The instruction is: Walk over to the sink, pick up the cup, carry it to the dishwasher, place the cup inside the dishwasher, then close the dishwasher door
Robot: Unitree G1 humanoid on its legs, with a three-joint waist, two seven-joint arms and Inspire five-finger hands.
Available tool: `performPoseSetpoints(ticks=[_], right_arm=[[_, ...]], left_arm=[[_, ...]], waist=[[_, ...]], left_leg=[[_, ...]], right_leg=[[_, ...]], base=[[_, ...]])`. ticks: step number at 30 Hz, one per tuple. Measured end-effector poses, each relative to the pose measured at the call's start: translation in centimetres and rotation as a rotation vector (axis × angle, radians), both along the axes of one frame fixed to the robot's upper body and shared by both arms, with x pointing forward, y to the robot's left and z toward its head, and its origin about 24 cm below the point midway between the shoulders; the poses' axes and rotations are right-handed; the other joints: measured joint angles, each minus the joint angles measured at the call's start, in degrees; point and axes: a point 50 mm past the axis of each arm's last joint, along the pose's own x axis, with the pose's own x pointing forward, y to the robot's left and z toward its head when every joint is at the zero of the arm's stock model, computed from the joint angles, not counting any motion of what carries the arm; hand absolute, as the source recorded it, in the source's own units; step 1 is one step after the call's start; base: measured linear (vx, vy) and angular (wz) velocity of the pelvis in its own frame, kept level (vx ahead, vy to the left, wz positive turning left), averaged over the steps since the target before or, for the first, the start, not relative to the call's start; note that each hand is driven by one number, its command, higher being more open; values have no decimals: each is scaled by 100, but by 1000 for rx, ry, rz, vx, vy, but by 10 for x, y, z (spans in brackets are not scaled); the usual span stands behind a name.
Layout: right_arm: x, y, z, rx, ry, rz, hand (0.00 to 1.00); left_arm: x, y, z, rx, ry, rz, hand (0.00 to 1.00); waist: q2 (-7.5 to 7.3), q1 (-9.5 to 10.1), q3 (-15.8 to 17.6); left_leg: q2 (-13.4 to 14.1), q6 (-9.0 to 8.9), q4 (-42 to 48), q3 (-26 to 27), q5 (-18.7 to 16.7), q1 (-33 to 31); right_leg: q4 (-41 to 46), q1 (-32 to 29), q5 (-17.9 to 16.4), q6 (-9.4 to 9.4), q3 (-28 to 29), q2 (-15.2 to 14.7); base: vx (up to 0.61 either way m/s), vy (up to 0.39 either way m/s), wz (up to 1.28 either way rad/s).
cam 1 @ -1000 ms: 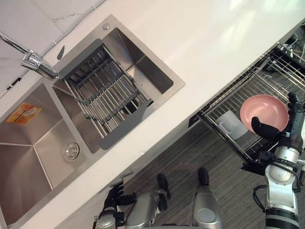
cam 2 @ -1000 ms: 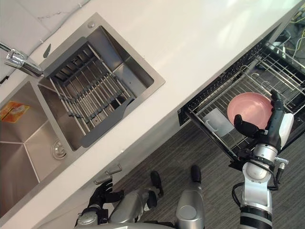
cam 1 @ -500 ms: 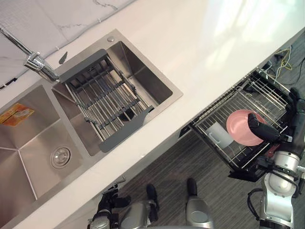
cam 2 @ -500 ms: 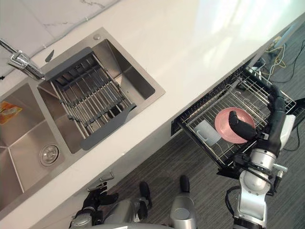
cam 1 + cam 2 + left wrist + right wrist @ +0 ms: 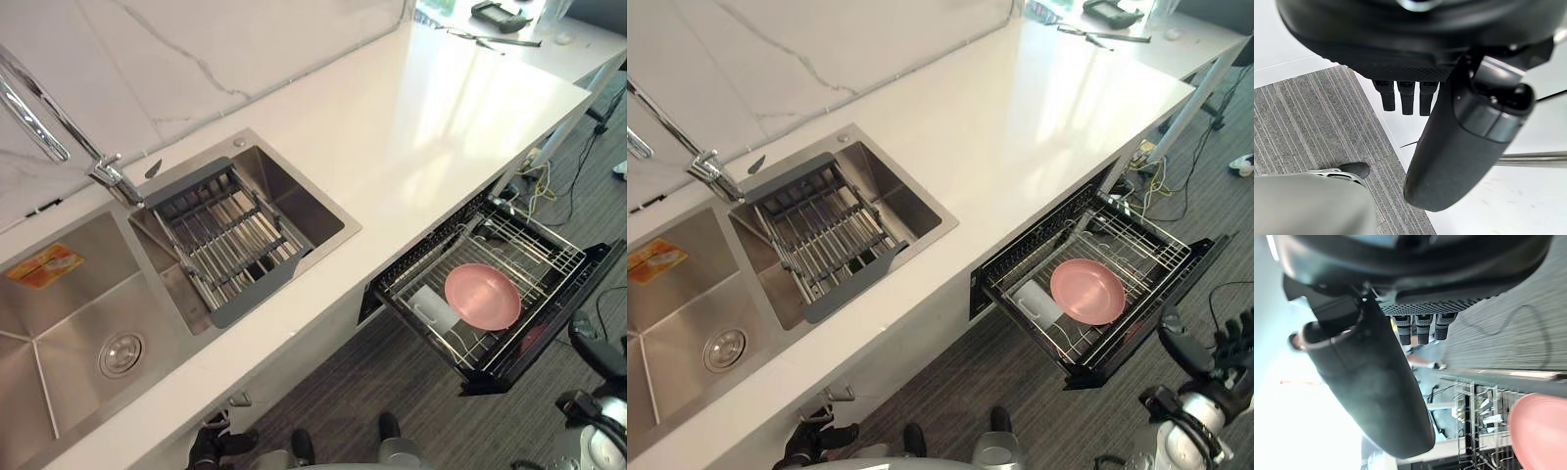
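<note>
1. My dark left hand (image 5: 1415,54) holds nothing: its fingers (image 5: 1406,98) reach out loosely in a short row, and the thick black thumb (image 5: 1459,147) juts beside them.
2. Past them, a grey striped carpet floor (image 5: 1312,122) meets a smooth white panel (image 5: 1508,205).
3. A slim silver metal bar (image 5: 1535,157) crosses that panel.

The white countertop (image 5: 411,108), the double sink (image 5: 78,294) and the pulled-out dishwasher rack (image 5: 1136,245) with its pink plate (image 5: 482,296) are seen from high above in both eye views, which face downward. The same scene is shared, slightly offset sideways. The left hand (image 5: 1469,132) is viewed from very close, toward grey carpet (image 5: 1317,122) and a white panel (image 5: 1508,205). The right hand (image 5: 1371,382) is viewed toward the rack and the plate's edge.
</note>
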Motion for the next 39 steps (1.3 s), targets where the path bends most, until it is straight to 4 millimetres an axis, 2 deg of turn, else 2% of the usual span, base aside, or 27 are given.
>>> performPoseSetpoints(ticks=[8, 12, 16, 21, 29, 33, 39], right_arm=[[-14, -3, -24, 145, -24, -66, 90], [-14, -1, -38, 239, -56, -81, 90], [-5, -2, -46, 323, -124, -83, 90], [12, -7, -43, 348, -191, -51, 90], [41, -5, -41, 385, -218, 41, 90], [48, -7, -39, 376, -218, 72, 90], [62, -1, -34, 348, -173, 175, 90]], left_arm=[[-10, 0, -1, 4, 18, 45, 90], [-12, -1, -2, 4, 21, 46, 90], [-8, -2, -1, -3, 8, 36, 90], [-1, -5, 0, -22, -22, 24, 90], [10, -12, 1, -40, -51, -2, 90], [15, -8, 4, -33, -78, -8, 90], [20, -3, 5, -16, -84, -54, 90]], waist=[[12, 25, -10], [54, 69, -34], [94, 154, -3], [134, 188, 196], [314, 259, 404], [328, 275, 510], [251, 207, 639]], left_leg=[[125, -77, 14, 260, -71, 4], [152, -98, 12, 267, -85, -36], [150, -98, 12, 259, -85, -55], [131, -96, 28, 184, -83, -97], [130, -103, 17, 4, -75, -180], [103, -102, 19, -55, -72, -181], [82, -102, 29, -139, -29, -232]], right_leg=[[181, -209, -80, -51, 239, 120], [208, -268, -108, -76, 242, 150], [244, -292, -124, -83, 233, 149], [413, -359, -236, -77, 177, 122], [478, -393, -319, -68, 4, 120], [478, -359, -320, -69, -65, 116], [463, -355, -319, -68, -141, 101]], base=[[0, -12, -17], [9, -6, -1], [-4, 1, 1], [-31, 1, 8], [21, -7, 11], [15, 3, 8], [-34, 2, 7]])
